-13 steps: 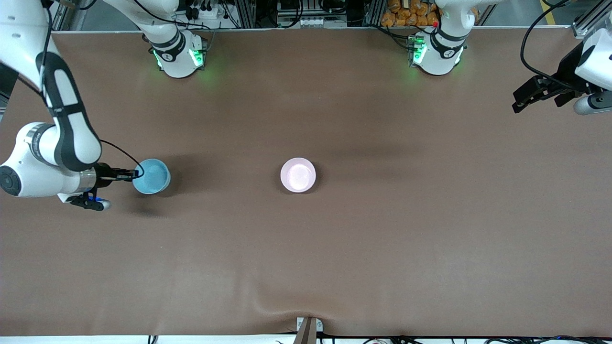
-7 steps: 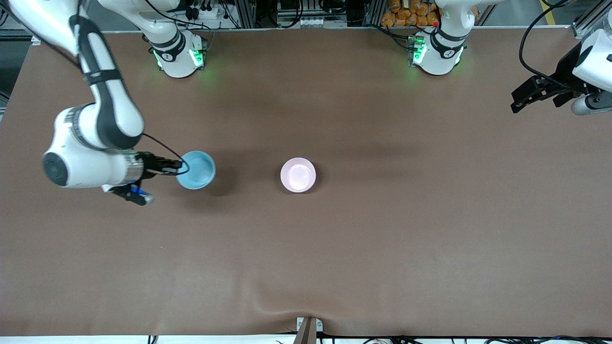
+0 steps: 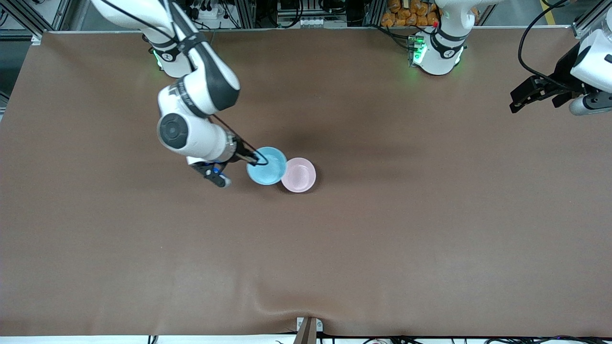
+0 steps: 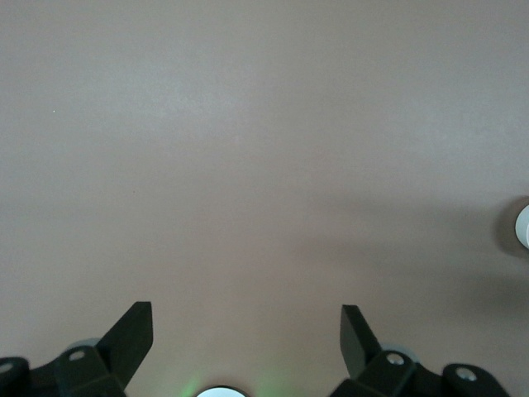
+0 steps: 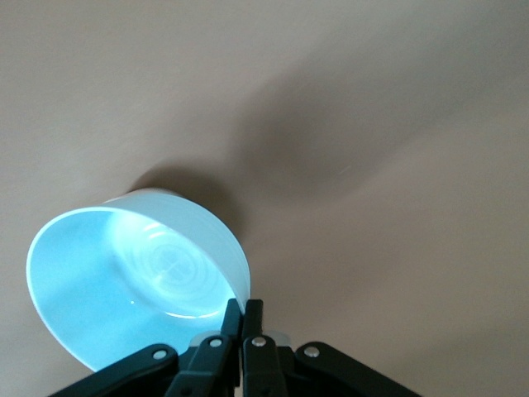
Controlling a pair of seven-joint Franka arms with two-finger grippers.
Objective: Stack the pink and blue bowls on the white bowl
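Note:
My right gripper (image 3: 252,159) is shut on the rim of the light blue bowl (image 3: 267,166) and holds it tilted well above the table. In the front view the bowl's edge meets the pale pink bowl (image 3: 298,175), which stands at the table's middle. In the right wrist view the fingers (image 5: 234,313) pinch the blue bowl's (image 5: 124,281) wall, one inside and one outside. No white bowl shows; it is hidden or out of view. My left gripper (image 3: 519,100) waits open and empty over the left arm's end of the table, and its own wrist view shows it (image 4: 245,318) over bare table.
The brown table cover (image 3: 382,229) has a wrinkle at the front edge by a small bracket (image 3: 308,327). The two arm bases (image 3: 179,57) stand along the table's robot side. A small white object (image 4: 523,225) shows at the edge of the left wrist view.
My right arm has carried the blue bowl from the right arm's end of the table toward the middle, up to the pink bowl. The pink bowl and left arm have not moved.

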